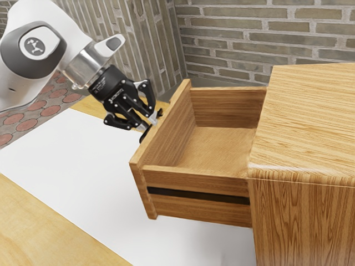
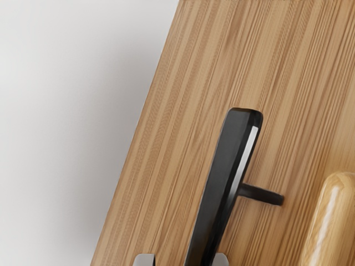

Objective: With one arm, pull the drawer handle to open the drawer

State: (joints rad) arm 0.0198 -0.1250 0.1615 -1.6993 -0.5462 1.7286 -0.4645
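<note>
I am holding my black two-finger gripper [image 1: 148,121] at the slim black bar handle [image 2: 227,188], though I cannot tell whether it is clamping. The light wooden drawer [image 1: 194,149] is already standing well out of the wooden cabinet [image 1: 305,138], so little pulling is remaining.

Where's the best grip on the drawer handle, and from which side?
Grip the handle along its straight black length, clear of the post, coming in square to the drawer front. It is slim and stands off the front on the post, so a pinch across its narrow width should wrap it.
</note>
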